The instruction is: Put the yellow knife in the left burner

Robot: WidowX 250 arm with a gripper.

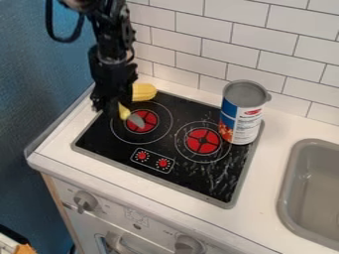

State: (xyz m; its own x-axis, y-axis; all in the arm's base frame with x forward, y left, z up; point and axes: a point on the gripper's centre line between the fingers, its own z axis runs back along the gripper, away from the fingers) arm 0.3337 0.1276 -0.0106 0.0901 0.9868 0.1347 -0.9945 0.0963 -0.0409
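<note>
Can see the yellow knife (124,113) at the left burner (151,118), tilted, handle toward the upper left, grey blade over the red centre. Cannot tell for certain about contact with the burner. Right by the handle, can make out the black end effector (111,107), hanging down over the left side of the stovetop (112,152). Cannot tell whether open, closed or gripping the knife. Just behind, toward the back edge, can spot a yellow corn cob (143,92), partly hidden by the arm (111,42). Farther right, can see the right burner (202,141), with a large upright can (246,116) just beside its red centre. Beyond, on the white tabletop (275,149), can see a grey sink (314,191), and behind, a white tiled wall (198,42).
</note>
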